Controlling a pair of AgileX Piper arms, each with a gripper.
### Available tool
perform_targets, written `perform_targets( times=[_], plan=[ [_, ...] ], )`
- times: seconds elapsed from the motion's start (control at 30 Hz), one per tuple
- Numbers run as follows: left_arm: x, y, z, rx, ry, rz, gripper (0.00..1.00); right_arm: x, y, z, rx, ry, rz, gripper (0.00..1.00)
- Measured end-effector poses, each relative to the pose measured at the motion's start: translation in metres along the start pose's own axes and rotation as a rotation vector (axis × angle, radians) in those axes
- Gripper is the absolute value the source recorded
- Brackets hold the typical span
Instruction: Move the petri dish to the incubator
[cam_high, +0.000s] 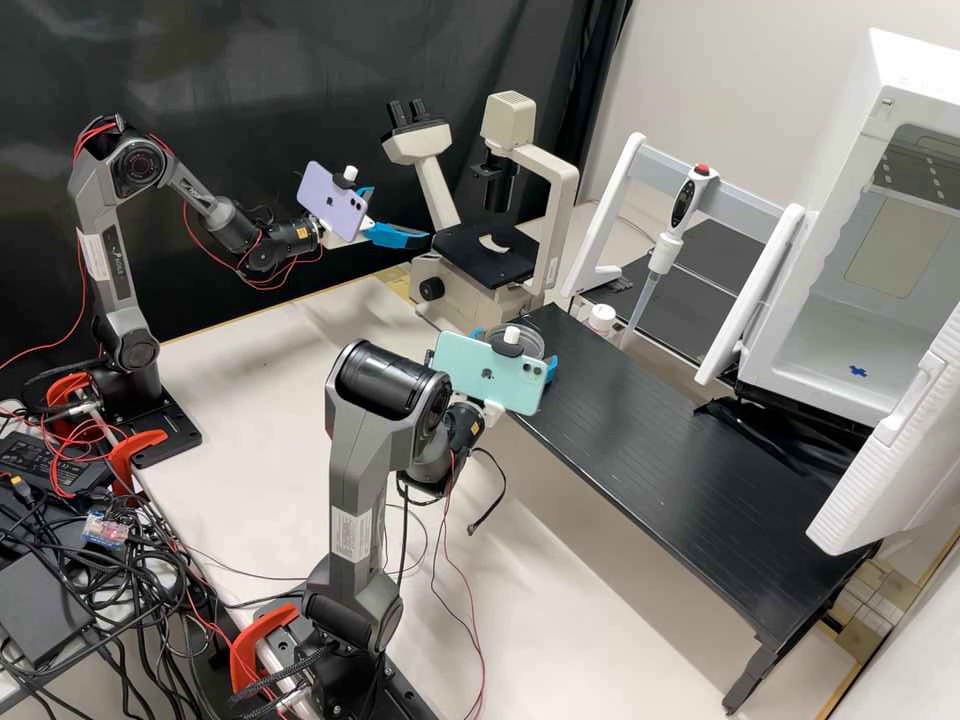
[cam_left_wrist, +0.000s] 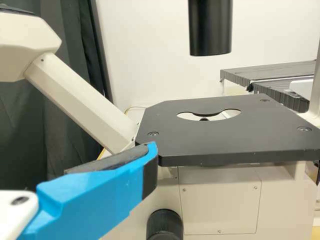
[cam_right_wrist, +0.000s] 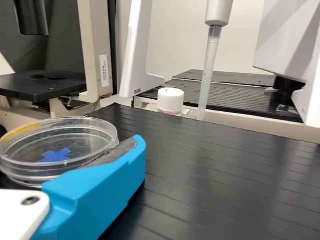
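Observation:
Beside the microscope, my right gripper (cam_high: 516, 350) is at the black platform's corner, shut on the clear round petri dish (cam_high: 533, 343). In the right wrist view the petri dish (cam_right_wrist: 60, 145), with a blue mark showing through it, lies against the blue finger of the right gripper (cam_right_wrist: 117, 150); whether it touches the platform I cannot tell. My left gripper (cam_high: 404, 216) is open at the near left of the microscope stage; in the left wrist view a finger of the left gripper (cam_left_wrist: 146, 152) is by the stage edge. The white incubator (cam_high: 815, 385) stands open, a blue mark on its floor.
The microscope (cam_high: 485, 255) stands behind the right gripper. A pipette (cam_high: 665, 250) on a white stand and a white-capped bottle (cam_high: 601, 318) are behind the black platform (cam_high: 690, 470). The incubator's open door (cam_high: 890, 450) juts out over the platform's right end.

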Motion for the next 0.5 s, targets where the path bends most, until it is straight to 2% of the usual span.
perform_targets(
  times=[0.5],
  plan=[
    [0.0,0.0,0.0,0.0,0.0,0.0,1.0,-0.0015,0.0056,-0.0003,0.0,-0.006,0.015,0.0]
  ],
)
